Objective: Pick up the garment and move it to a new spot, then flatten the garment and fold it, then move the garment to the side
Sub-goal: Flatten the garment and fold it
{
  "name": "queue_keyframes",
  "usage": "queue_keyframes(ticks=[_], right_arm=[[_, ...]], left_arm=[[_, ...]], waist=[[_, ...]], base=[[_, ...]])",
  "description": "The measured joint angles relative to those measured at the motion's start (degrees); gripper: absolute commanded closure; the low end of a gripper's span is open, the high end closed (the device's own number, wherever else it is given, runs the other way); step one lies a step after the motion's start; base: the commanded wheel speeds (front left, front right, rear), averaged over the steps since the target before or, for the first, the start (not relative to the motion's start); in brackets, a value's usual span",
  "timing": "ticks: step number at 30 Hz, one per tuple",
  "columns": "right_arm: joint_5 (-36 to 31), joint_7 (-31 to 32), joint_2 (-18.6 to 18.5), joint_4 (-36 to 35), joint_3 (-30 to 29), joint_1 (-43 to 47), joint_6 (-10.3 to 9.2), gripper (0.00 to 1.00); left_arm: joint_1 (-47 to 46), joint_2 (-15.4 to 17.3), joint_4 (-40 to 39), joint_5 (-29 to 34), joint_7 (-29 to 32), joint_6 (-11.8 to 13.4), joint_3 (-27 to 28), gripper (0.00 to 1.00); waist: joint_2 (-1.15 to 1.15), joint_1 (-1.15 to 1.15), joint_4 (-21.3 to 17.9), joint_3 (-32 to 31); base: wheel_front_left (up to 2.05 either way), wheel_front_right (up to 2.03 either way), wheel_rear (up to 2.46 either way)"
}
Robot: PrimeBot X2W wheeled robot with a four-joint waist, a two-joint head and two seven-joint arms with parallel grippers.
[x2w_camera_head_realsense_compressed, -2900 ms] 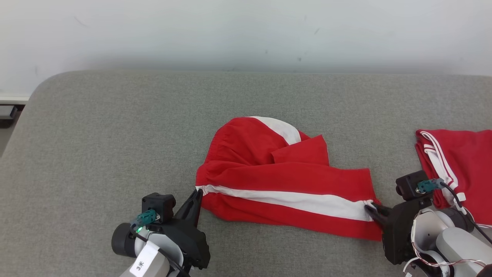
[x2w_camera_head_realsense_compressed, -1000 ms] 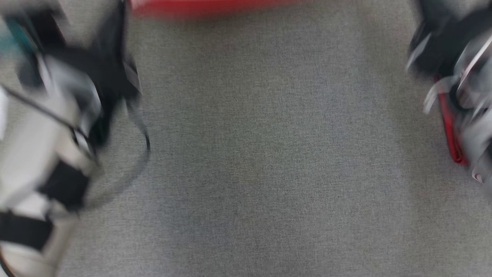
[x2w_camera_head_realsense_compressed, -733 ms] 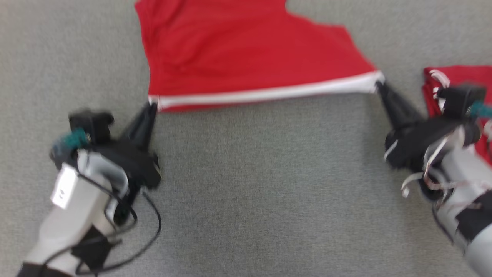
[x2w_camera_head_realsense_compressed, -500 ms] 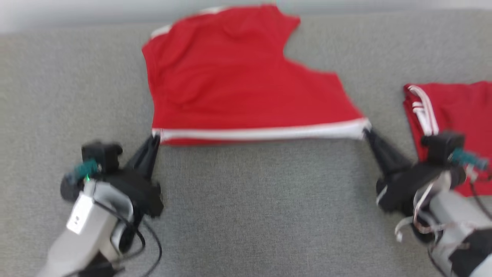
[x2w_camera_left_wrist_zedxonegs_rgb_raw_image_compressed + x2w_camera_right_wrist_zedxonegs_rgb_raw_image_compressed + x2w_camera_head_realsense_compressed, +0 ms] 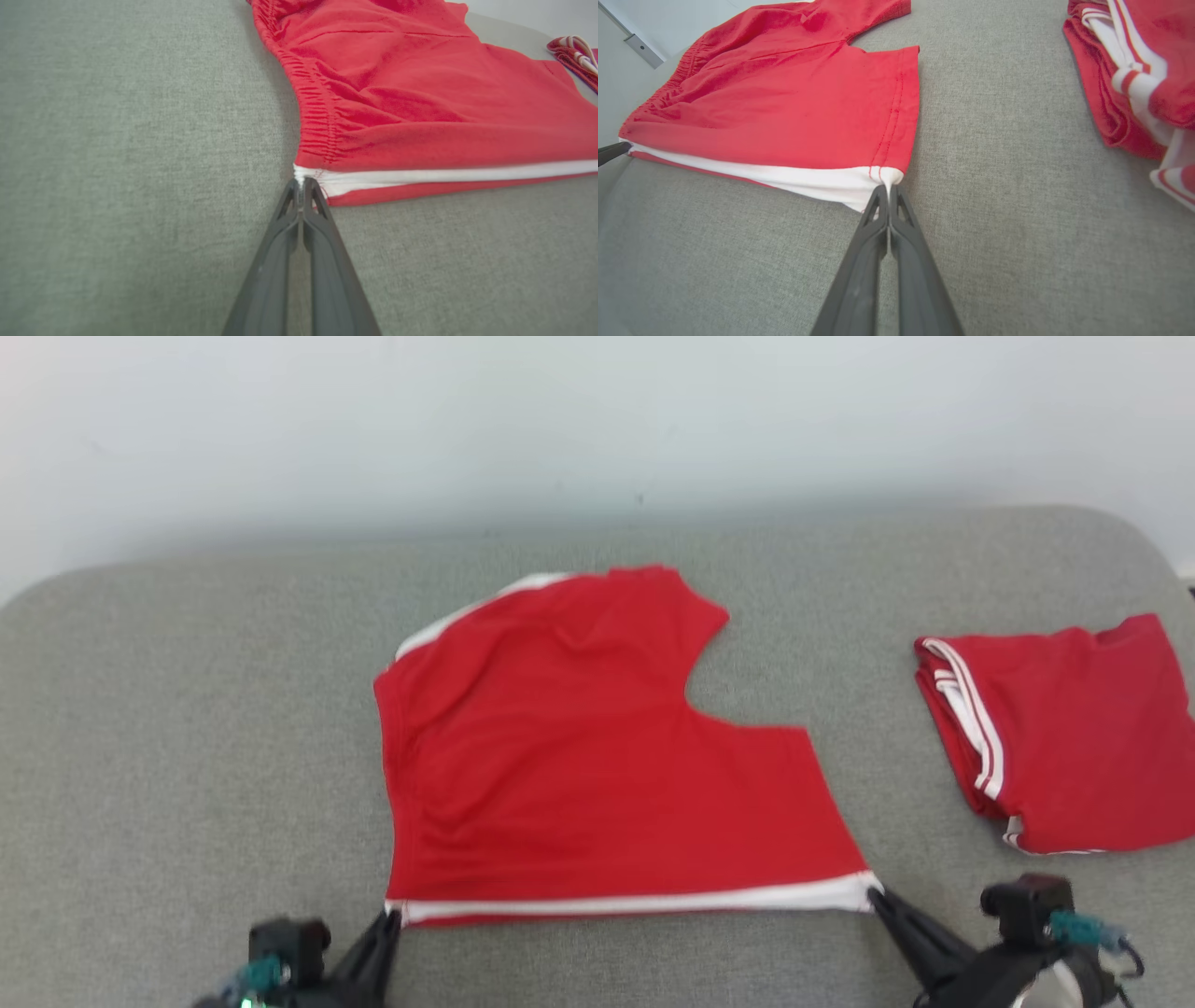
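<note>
The garment (image 5: 579, 765) is a pair of red shorts with a white side stripe, spread fairly flat on the grey cushion (image 5: 187, 728). My left gripper (image 5: 390, 920) is shut on its near left corner, at the gathered waistband end (image 5: 301, 179). My right gripper (image 5: 874, 894) is shut on the near right corner, at the leg hem (image 5: 888, 184). The white stripe (image 5: 635, 903) runs taut between the two grips along the near edge. In the right wrist view the garment (image 5: 784, 102) lies smooth, and the left gripper's tip (image 5: 612, 151) shows at its far corner.
A second red garment (image 5: 1055, 728) with white stripes lies folded at the right of the cushion, also seen in the right wrist view (image 5: 1134, 70) and the left wrist view (image 5: 577, 58). A pale wall (image 5: 560, 420) rises behind the cushion.
The shorts went from a crumpled heap to a spread-out sheet with the near edge pulled straight. The left gripper stayed shut, and the right gripper closed. The head camera swung down and back up meanwhile.
</note>
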Motion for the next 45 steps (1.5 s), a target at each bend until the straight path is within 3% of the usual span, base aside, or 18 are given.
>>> queue_keyframes(ticks=[1,11,26,39,40,41,42,43,44,45], right_arm=[[0.07,0.03,-0.02,-0.6,0.62,1.95,-0.32,1.0],[1.59,1.23,-0.86,-3.7,0.99,7.66,-2.03,1.0],[1.58,5.23,0.45,-1.31,2.6,7.27,-4.31,1.0],[1.69,7.19,1.83,1.58,3.24,6.86,-4.54,1.0],[1.7,7.21,1.94,1.77,3.25,6.73,-4.54,1.0],[1.98,7.24,2.05,1.94,3.21,6.52,-4.54,1.0],[2.42,7.24,2.22,2.05,3.05,6.25,-4.54,0.84],[2.66,7.24,2.34,2.13,2.92,6.0,-4.55,0.55],[2.66,7.23,2.45,2.19,2.83,5.89,-4.55,0.33],[2.74,7.16,2.6,2.26,2.64,5.9,-4.55,0.0]], left_arm=[[2.5,0.03,-0.52,0.0,-0.14,1.09,-0.03,1.0],[7.32,0.88,-2.1,-0.37,-0.23,2.14,-0.36,1.0],[9.14,-0.11,-0.96,-0.92,-0.19,2.58,-0.33,1.0],[8.75,-1.51,0.79,-1.49,0.29,2.5,-0.3,1.0],[8.59,-1.62,0.99,-1.49,0.3,2.5,-0.32,1.0],[8.36,-1.74,1.27,-1.49,0.35,2.49,-0.36,0.85],[8.23,-1.8,1.47,-1.49,0.38,2.48,-0.38,0.54],[8.23,-1.86,1.54,-1.49,0.38,2.48,-0.38,0.24],[8.2,-1.9,1.6,-1.49,0.37,2.48,-0.38,0.0],[8.16,-1.93,1.68,-1.49,0.37,2.48,-0.37,0.0]], waist=[[0.0,0.0,-0.13,-1.71],[0.0,0.01,-1.01,-6.74],[0.01,0.02,-0.87,-6.53],[0.01,0.02,-0.16,-5.87],[0.01,0.02,-0.12,-5.84],[0.01,0.02,-0.09,-5.81],[0.01,0.02,-0.06,-5.79],[0.01,0.02,-0.04,-5.76],[0.01,0.02,-0.02,-5.73],[0.01,0.02,0.0,-5.69]], base=[[0.0,0.0,0.0],[0.0,0.0,0.0],[0.0,0.0,0.0],[0.0,0.0,0.0],[0.0,0.0,0.0],[0.0,0.0,0.0],[0.0,0.0,0.0],[0.0,0.0,0.0],[0.0,0.0,0.0],[0.0,0.0,0.0]])
